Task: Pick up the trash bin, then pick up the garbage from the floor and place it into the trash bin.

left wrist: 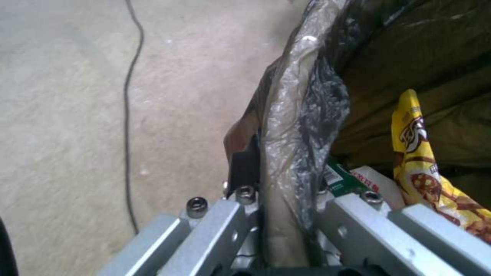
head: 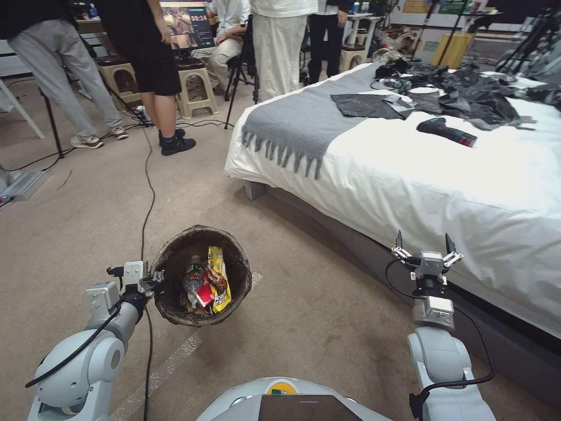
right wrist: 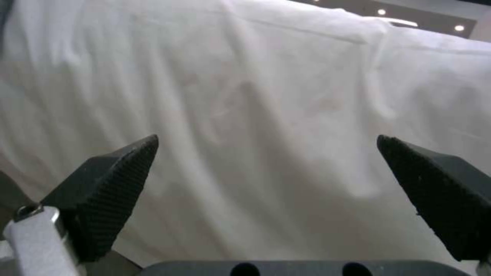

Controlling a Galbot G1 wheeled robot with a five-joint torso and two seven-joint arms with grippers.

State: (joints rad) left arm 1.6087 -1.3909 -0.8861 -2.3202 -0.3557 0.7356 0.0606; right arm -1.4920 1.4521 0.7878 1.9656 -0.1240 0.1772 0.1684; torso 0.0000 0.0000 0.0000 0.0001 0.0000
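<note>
The left claw [head: 156, 282] is clenched on the rim of the trash bin [head: 175, 257], one finger outside the wall and one inside, the dark liner bag [left wrist: 307, 103] pinched between them, as the left wrist view shows. The bin hangs at the end of that arm over the floor [head: 304, 316]; it looks lifted clear of the carpet, though I cannot be sure its base is off the ground. Its mouth faces up and slightly toward the robot, so the bin's long axis runs near upright with a small tilt.

Inside lie a yellow snack wrapper [head: 218, 283], a small plastic bottle [head: 193, 278] and a red-and-white wrapper [head: 204, 294], packed together against the bottom.

The right claw [head: 425, 244] is released, fingers spread wide and pointing up, holding nothing, raised close beside the near edge of the bed [head: 444, 193] with its white sheet.

As a judgement: the bin is picked up and garbage is already in it. No litter lies on the carpet that is in view here, so the collecting seems largely done, unless more lies elsewhere.
</note>
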